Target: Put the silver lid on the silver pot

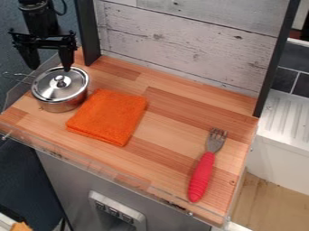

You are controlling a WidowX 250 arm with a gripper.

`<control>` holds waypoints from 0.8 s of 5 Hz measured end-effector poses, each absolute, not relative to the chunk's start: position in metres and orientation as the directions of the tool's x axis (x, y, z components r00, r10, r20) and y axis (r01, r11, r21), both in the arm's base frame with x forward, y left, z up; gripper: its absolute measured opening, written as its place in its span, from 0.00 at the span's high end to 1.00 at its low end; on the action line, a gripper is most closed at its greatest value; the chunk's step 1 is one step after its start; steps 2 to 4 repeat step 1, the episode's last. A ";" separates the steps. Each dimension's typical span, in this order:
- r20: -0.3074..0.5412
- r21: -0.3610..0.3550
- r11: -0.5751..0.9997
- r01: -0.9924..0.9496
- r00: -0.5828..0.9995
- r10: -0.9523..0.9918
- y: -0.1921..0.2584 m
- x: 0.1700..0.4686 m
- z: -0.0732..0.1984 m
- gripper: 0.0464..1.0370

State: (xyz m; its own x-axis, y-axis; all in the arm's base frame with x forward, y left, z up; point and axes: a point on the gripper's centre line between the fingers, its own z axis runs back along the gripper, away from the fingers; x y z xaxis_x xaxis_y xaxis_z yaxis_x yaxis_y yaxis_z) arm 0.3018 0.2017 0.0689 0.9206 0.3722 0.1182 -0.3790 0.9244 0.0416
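The silver lid (48,92) sits on the silver pot (65,105), at the worktop's (169,119) left end. The gripper (48,69) hangs above it, fingers spread wide. The lid looks like thin, stiff metal, probably light but slippery; its central knob (60,80) seems the best hold. A folded orange cloth (109,116) lies just beside the pot; the back panel (193,43) limits movement behind, so lifting straight up seems safest.
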 end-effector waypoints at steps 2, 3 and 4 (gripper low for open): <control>0.114 0.040 0.961 -0.274 0.957 0.268 0.201 0.303 0.071 0.04; 0.114 0.040 0.961 -0.274 0.957 0.268 0.201 0.303 0.071 0.04; 0.114 0.040 0.961 -0.274 0.957 0.268 0.201 0.303 0.071 0.04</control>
